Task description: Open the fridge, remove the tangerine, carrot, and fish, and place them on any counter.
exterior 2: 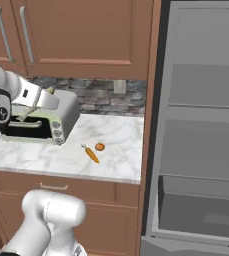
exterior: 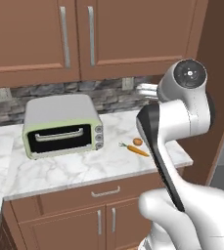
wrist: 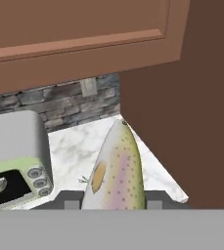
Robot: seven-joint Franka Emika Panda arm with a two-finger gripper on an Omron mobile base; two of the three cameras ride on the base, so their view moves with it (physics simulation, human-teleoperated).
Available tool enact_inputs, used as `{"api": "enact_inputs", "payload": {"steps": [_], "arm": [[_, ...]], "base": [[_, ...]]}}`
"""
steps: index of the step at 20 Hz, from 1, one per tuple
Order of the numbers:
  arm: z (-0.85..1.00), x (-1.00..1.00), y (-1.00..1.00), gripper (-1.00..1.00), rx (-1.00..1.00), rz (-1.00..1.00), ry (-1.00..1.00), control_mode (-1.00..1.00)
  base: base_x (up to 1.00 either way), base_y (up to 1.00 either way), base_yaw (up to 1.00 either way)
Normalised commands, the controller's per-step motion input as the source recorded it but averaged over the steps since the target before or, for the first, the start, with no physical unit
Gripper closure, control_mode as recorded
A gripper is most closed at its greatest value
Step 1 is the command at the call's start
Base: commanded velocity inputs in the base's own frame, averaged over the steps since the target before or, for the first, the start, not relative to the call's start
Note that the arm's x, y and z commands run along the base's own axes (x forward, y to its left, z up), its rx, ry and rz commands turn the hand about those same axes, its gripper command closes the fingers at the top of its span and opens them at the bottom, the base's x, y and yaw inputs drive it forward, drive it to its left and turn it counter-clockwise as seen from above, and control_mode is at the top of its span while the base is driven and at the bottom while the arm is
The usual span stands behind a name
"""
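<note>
My gripper (wrist: 113,204) is shut on the fish (wrist: 116,168), a pale speckled body that sticks out forward between the two fingertips. The hand hangs above the counter (exterior: 74,166), to the right of the toaster oven and short of the brown side wall. On the marble right of the oven lie the carrot (exterior: 138,150) and the tangerine (exterior: 137,141), close together. Both also show in the right base view, the carrot (exterior 2: 91,154) beside the tangerine (exterior 2: 100,146). The fridge (exterior 2: 201,125) stands open on the right, showing grey shelves.
A pale green toaster oven (exterior: 62,126) sits on the left half of the counter with its dark front facing me. Brown wall cabinets (exterior: 84,34) hang above. A tall brown panel (exterior 2: 151,115) separates the counter from the fridge.
</note>
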Motion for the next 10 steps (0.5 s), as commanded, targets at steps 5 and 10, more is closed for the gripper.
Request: {"api": "enact_inputs", "payload": {"steps": [5, 10], "arm": [[-0.06, 0.00, 0.00, 1.00, 0.00, 0.00, 0.01, -1.00], [-0.29, 0.07, 0.00, 1.00, 0.00, 0.00, 0.08, -1.00]], "base": [[0.19, 0.00, 0.00], [0.00, 0.00, 0.00]]}}
